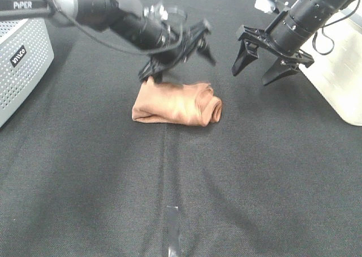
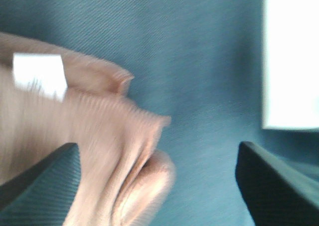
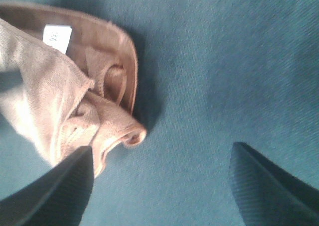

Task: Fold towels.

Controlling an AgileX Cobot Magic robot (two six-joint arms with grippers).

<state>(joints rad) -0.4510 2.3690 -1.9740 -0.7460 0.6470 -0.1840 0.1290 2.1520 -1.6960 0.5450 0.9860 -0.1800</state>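
Desk [image 1: 85, 183]: dark woven cloth over all of it.

Grey perforated box [image 1: 22, 70] at my left edge. It carries a small black label, and I cannot read the word on it for certain. White box [image 1: 339, 81] at my right edge.

Left arm [image 1: 85, 5]: white band printed "PiPER".

Towel [image 1: 175, 104]: rust-brown, bunched into a loose thick fold, lying on the desk near the middle, between the two boxes.

Left fingers [image 1: 195, 42]: spread wide and clamping nothing, above the towel's far edge. The wrist view shows one finger [image 2: 45, 186] over the cloth.

Right fingers [image 1: 242, 53]: also spread wide and empty, off the towel's right end and over bare desk.

Tape strip [image 1: 172, 228]: near the front edge.

White tag [image 3: 56, 38]: faint print, unreadable.
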